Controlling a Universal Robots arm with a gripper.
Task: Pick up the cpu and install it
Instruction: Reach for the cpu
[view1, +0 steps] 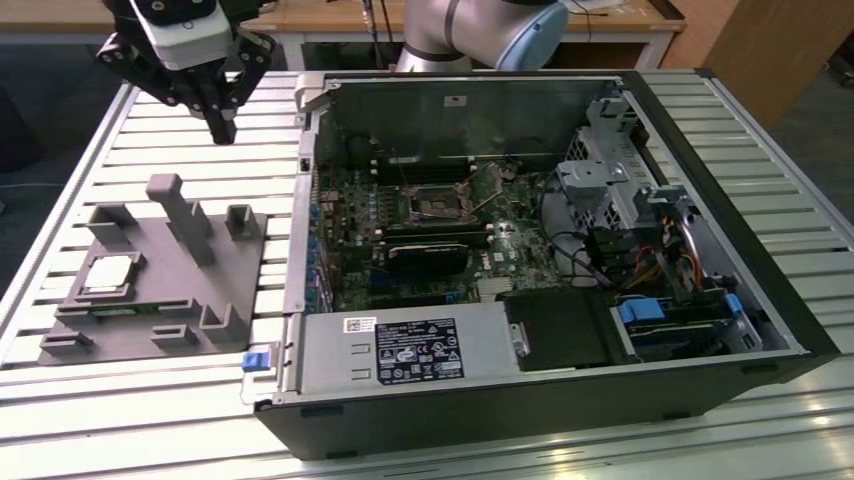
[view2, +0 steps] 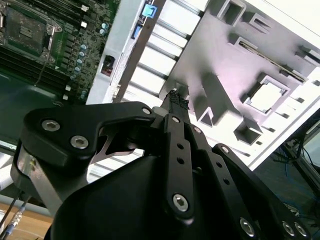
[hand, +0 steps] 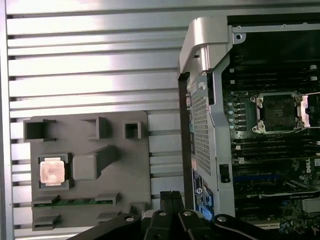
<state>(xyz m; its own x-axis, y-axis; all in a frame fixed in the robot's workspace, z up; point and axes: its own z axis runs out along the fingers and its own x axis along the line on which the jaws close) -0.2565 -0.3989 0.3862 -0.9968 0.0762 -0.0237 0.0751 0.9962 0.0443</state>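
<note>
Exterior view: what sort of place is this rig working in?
Probably a lab or workshop bench for computer assembly: an opened desktop case lies on a slatted aluminium table, a grey fixture plate beside it holds the cpu, and wooden furniture stands behind.

cpu (view1: 110, 274): small silver-grey square chip, flat in recess of grey fixture plate (view1: 163, 292).
</note>
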